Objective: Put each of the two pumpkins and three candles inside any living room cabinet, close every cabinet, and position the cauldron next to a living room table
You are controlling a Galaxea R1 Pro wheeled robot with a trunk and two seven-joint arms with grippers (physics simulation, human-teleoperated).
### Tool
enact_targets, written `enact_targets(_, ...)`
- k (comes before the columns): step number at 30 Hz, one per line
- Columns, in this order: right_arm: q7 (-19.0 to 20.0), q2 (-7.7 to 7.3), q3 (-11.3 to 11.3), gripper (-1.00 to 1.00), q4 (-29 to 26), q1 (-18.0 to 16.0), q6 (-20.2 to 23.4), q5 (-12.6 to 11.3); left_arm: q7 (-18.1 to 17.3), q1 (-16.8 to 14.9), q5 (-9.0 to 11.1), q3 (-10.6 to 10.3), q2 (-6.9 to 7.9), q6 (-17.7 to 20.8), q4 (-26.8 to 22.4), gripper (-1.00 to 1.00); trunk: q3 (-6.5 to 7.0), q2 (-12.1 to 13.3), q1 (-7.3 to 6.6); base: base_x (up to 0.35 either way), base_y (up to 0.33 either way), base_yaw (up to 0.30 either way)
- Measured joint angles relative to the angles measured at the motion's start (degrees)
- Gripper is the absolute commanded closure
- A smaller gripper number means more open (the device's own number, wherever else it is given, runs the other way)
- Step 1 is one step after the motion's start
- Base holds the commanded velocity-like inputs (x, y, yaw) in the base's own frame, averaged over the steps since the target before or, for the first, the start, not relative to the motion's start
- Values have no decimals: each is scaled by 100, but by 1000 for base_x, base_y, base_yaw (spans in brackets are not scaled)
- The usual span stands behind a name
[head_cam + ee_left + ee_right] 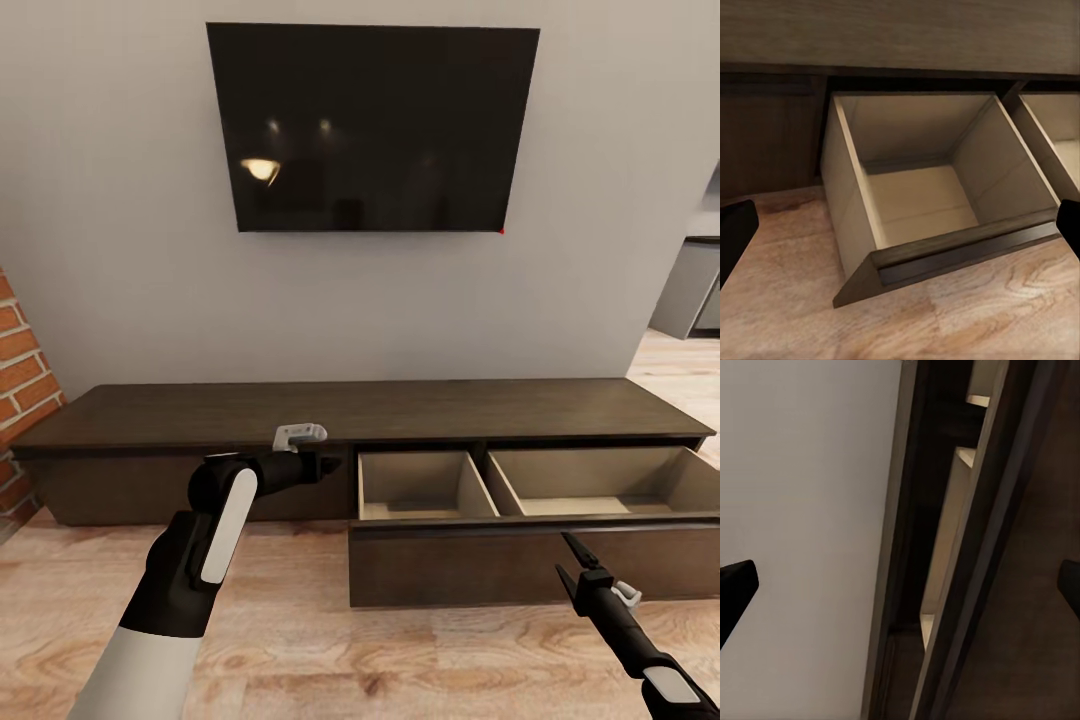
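Note:
The cabinet (pixel 360 410) is a long, low, dark brown unit against the grey wall. Its right drawer (pixel 500 565) is pulled out, and the two beige compartments (pixel 420 485) inside hold nothing. The left front is shut. My left gripper (pixel 328 466) hovers at the seam beside the open drawer; its fingers (pixel 735 232) stand wide apart, open and empty, over the left compartment (pixel 922 202). My right gripper (pixel 567 555) is open just in front of the drawer front, its fingers (pixel 735 585) spread. Pumpkins, candles and cauldron are out of view.
A dark TV (pixel 370 125) hangs on the wall above the cabinet. A brick wall (pixel 20 360) borders the left side. Light wood floor (pixel 330 640) spreads in front. At the right an opening leads to another room with a grey counter (pixel 690 295).

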Motion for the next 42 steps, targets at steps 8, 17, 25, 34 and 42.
enact_targets(8,4,22,-39,-100,1,1,-4,-14,0,0,2,0,0,0,-3,-100,0,0,0,-2,0,0)
enact_targets(17,16,-2,-272,-100,-4,1,4,-3,1,0,1,0,0,0,-3,-100,0,0,0,0,0,0)
enact_targets(25,30,-17,-270,-100,-10,1,188,-2,-6,0,3,0,0,0,-4,-100,0,0,2,-134,0,0)
enact_targets(34,34,-27,-248,-100,-59,1,568,15,-3,0,12,6,-4,0,0,-100,88,5,-10,-45,0,0)
enact_targets(42,29,-11,-277,-100,-68,6,560,9,5,-5,-1,20,-8,0,57,-100,265,16,-31,-3,0,0)
